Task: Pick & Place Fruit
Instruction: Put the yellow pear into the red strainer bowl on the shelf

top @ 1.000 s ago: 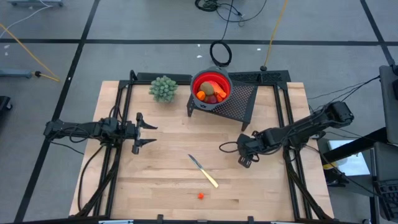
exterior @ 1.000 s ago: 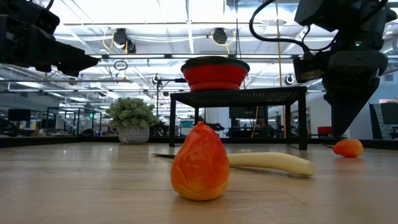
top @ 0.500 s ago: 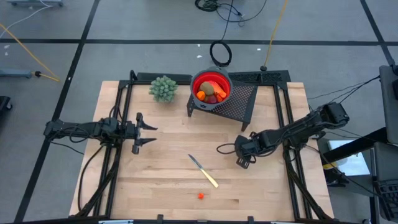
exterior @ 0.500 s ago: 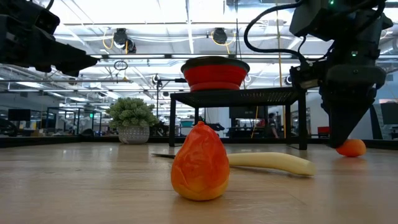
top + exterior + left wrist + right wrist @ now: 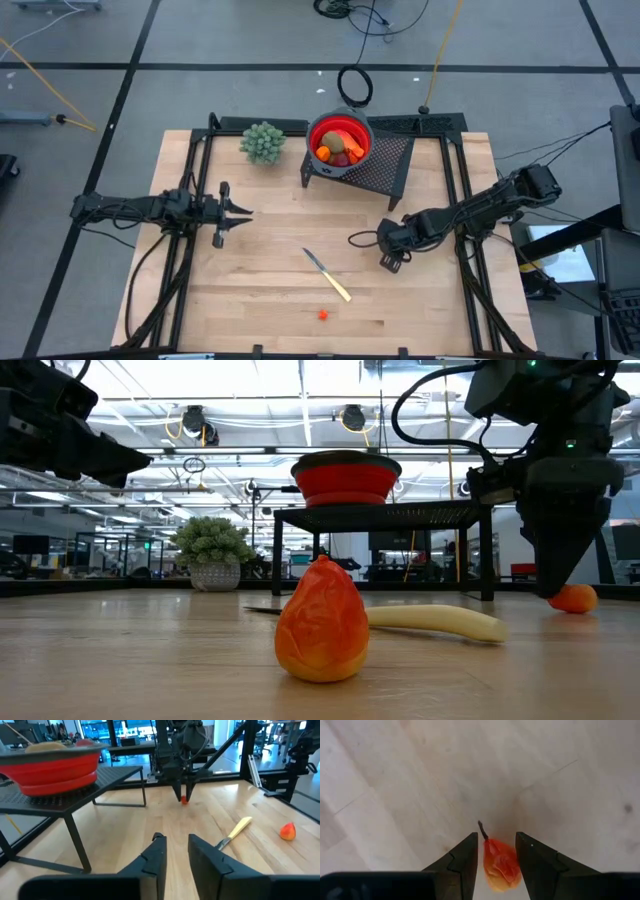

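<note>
Nearest on the wooden table [image 5: 260,300] lies a small orange-red fruit piece [image 5: 323,314], alone near the front edge. Just beyond it sits the knife [image 5: 328,275] with its pale handle, lying slantwise.

Farther back on the right, the right gripper [image 5: 496,865] points down at the tabletop, its arm stretched in from the right edge. Its fingers are spread a little on either side of a second orange-red fruit piece with a dark stem [image 5: 500,863], which lies on the wood between them; whether they touch it cannot be told.

On the left, the left gripper [image 5: 234,220] reaches level toward the middle, above the table, its fingers [image 5: 155,857] narrowly apart with nothing between them.

At the far side, a black mesh stand [image 5: 385,165] carries the red bowl [image 5: 322,127], which holds several fruits: brown, orange and dark red pieces [image 5: 338,150]. Left of it stands a small green potted plant [image 5: 262,142].
</note>
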{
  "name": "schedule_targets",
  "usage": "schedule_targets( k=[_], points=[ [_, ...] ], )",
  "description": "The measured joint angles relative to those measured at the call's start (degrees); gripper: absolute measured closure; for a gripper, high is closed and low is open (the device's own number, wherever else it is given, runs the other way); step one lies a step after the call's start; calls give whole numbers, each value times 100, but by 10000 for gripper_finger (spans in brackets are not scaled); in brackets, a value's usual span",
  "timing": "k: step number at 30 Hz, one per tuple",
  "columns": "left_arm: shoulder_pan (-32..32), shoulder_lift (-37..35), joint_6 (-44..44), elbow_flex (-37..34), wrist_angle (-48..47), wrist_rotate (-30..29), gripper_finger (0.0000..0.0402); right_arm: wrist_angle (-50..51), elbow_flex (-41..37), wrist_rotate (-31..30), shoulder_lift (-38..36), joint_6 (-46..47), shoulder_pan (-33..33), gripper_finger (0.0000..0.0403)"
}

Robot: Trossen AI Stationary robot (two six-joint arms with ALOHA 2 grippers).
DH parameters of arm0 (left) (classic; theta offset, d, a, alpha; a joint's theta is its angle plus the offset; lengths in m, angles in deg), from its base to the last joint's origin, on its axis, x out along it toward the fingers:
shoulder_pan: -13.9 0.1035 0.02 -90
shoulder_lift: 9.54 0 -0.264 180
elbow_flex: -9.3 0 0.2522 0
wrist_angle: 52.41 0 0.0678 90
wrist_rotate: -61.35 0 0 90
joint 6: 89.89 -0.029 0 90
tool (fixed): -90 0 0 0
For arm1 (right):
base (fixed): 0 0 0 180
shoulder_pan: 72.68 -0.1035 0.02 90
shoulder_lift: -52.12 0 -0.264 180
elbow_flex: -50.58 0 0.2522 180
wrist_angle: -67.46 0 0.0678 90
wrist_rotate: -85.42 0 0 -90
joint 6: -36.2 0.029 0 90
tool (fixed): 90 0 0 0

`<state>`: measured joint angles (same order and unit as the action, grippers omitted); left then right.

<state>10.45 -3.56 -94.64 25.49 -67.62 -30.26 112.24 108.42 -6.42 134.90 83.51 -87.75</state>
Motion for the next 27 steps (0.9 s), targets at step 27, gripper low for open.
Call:
schedule_targets(
  k=[27],
  points=[
    [-1,2,12,0,-53,-4,385,0,0,39,31,-323,-2,302]
  ],
)
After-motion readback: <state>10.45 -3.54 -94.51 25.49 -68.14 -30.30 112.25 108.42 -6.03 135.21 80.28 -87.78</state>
